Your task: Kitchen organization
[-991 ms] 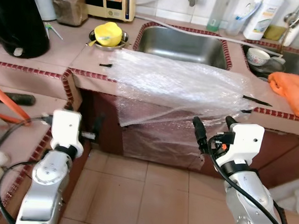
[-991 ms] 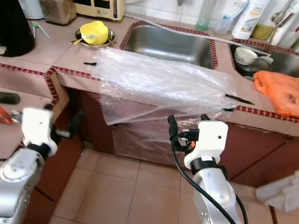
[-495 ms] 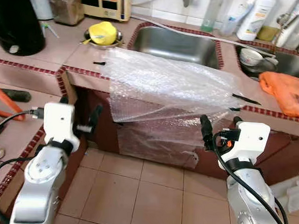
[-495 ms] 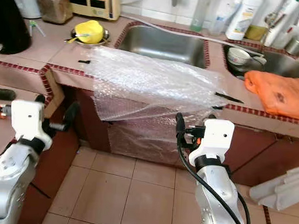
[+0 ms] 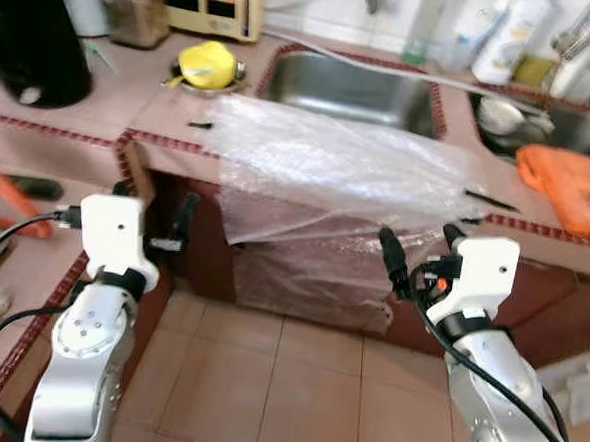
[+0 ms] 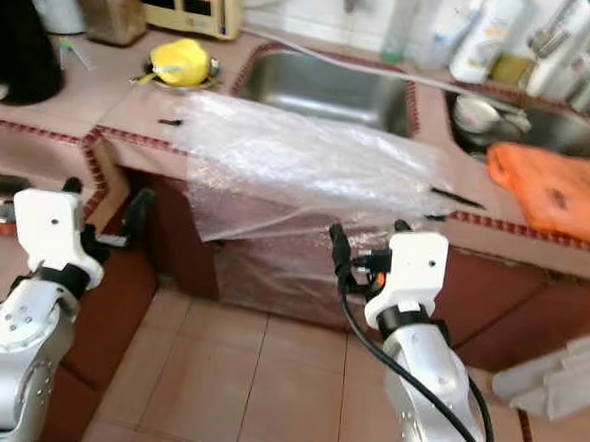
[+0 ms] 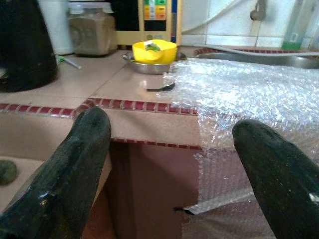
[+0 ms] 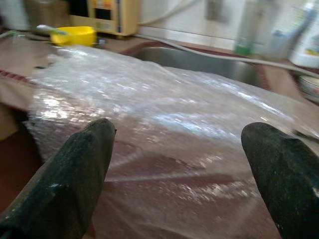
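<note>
Evidently the robot stands before the surface (image 5: 171, 123) in an approach step, nothing yet grasped: a bubble wrap (image 5: 338, 169) sheet lies over the front edge of the surface ahead of the sink (image 5: 353, 84), part of it hanging down over the cabinet face below. The left end effector (image 5: 155, 217) is held up near the surface corner, just left of the wrap's hanging edge, its fingers spread wide and empty; the left wrist view looks between them at the tiled edge and the wrap. The right end effector (image 5: 418, 251) hovers low in front of the draped part, also spread wide and empty, the wrap lying ahead between its fingers in the right wrist view. I judge the next move to be reaching forward to pinch the sheet's loose edge; the film is thin and slack, so a grip must close on a fold rather than slide off. A yellow bowl (image 5: 209, 66), an orange cloth (image 5: 573, 188) and bottles (image 5: 506, 39) sit on the surface. No writing is readable; the labels are too blurred.
</note>
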`<state>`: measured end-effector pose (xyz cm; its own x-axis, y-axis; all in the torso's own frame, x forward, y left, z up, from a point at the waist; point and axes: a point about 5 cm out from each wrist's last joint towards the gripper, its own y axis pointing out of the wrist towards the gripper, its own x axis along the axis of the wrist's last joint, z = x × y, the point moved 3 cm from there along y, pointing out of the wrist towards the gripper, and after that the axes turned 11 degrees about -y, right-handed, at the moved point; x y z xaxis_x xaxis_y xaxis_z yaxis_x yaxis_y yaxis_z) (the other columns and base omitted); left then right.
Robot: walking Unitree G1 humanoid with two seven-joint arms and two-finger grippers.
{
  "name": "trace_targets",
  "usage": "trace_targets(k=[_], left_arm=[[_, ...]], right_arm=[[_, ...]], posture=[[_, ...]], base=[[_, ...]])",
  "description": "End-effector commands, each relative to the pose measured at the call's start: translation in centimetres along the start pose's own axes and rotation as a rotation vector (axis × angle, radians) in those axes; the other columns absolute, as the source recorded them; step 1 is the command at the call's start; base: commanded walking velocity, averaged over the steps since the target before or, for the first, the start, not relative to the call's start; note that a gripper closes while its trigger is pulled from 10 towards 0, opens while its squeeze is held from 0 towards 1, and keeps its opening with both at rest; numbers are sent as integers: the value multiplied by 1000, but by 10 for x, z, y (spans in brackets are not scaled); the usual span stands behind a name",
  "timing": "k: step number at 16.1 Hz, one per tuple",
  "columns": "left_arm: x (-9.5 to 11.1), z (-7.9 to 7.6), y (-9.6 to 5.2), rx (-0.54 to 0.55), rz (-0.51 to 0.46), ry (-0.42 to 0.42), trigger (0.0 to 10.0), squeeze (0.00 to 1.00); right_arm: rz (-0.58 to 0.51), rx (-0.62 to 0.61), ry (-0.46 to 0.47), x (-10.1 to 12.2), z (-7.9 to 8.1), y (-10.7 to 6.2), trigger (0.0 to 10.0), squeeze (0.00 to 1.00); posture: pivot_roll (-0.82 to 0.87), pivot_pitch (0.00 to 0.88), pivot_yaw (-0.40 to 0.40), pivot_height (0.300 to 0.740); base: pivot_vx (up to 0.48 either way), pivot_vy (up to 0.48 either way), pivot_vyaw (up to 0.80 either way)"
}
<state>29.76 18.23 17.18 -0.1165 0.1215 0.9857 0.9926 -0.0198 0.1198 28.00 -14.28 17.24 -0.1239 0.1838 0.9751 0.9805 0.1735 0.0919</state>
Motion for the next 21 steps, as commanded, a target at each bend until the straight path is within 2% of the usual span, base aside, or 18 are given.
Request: trace_targets(k=[1, 3, 4, 10, 16, 21], left_arm=[[1, 0, -2, 4, 1, -1, 10000, 0], [3, -4, 1, -21, -5, -2, 10000, 0], [8, -14, 5, -84, -23, 16, 10000, 0], [8, -27, 11, -152, -5, -41, 10000, 0], [9, -33, 15, -181, -4, -86, 10000, 0], [11, -33, 15, -187, -8, -91, 10000, 0]], right_arm=[[-23, -8, -12, 5, -3, 0, 10000, 0], [-20, -29, -6, 4, -6, 1, 10000, 0], [-22, -51, 9, 4, -8, 1, 10000, 0], [-29, -107, 38, 4, -16, 0, 10000, 0], [-34, -114, 35, 5, -15, 0, 10000, 0], [-46, -116, 25, 7, -15, 1, 10000, 0]], posture=[[34, 96, -80, 740], [29, 101, -79, 740], [26, 112, -75, 740], [23, 107, -62, 740], [20, 110, -50, 740], [21, 110, -49, 740]], base=[[0, 0, 800], [0, 0, 800], [0, 0, 800], [0, 0, 0], [0, 0, 0], [48, 0, 0]])
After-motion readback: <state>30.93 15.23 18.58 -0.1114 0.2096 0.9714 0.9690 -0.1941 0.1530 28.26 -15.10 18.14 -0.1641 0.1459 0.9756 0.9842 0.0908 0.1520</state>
